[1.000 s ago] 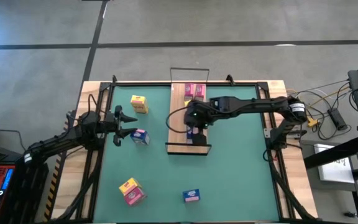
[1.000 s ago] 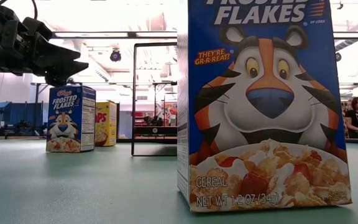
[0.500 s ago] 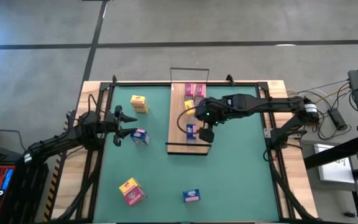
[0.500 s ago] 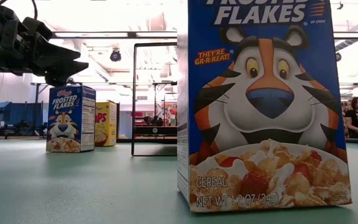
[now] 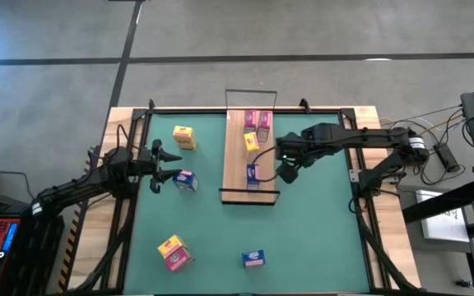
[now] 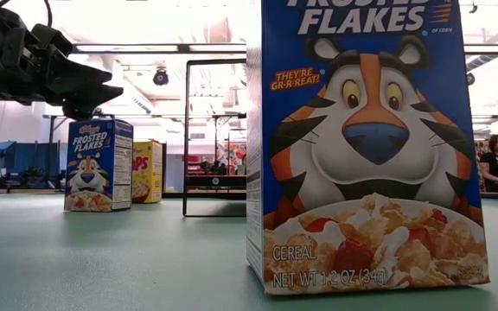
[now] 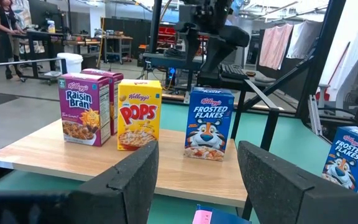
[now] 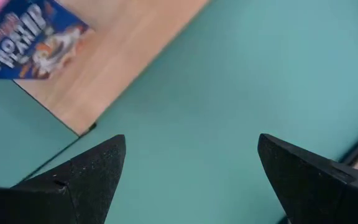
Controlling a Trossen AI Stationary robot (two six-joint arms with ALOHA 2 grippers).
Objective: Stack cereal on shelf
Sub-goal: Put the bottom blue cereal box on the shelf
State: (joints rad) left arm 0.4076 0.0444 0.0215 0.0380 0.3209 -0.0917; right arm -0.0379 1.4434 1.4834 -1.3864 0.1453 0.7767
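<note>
while four cereal boxes (image 5: 253, 173) stand on shelf (image 5: 237, 164), right tool (image 5: 284, 167) empty beside

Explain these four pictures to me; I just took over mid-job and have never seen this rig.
Two robot arms work at a green table. The overhead picture shows everything; another camera sits at table height; one rides on each wrist. The left hand waits open and empty near a blue cereal box. The right hand hangs open and empty beside the wooden shelf. On the shelf stand Raisin Bran, Pops and Frosted Flakes. More boxes lie loose on the table, like the yellow one.
</note>
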